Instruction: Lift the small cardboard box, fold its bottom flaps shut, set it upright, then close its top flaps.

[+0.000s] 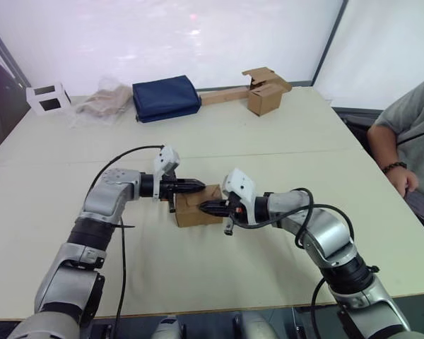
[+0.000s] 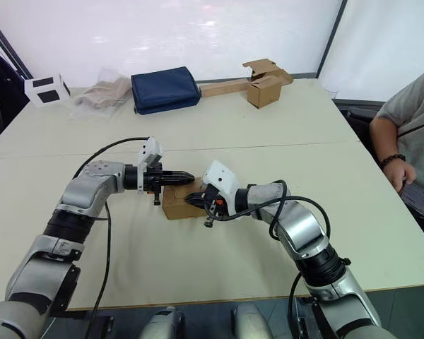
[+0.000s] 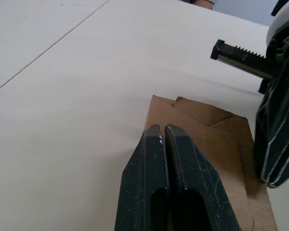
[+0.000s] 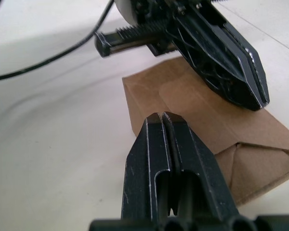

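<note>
A: Where's the small cardboard box [image 1: 196, 208]?
B: Mid counter [image 1: 283, 141], betw. both arms.
A: Grippers?
B: Left gripper [image 1: 200, 185] at box's 10 o'clock, right gripper [image 1: 203, 207] at 3 (both pinched shut, holding nothing), tips over its top, equally near.

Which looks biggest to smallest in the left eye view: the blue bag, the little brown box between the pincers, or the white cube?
1. blue bag
2. small cardboard box
3. white cube
The bag and cube sit farther back, so they look smaller than they really are.
</note>
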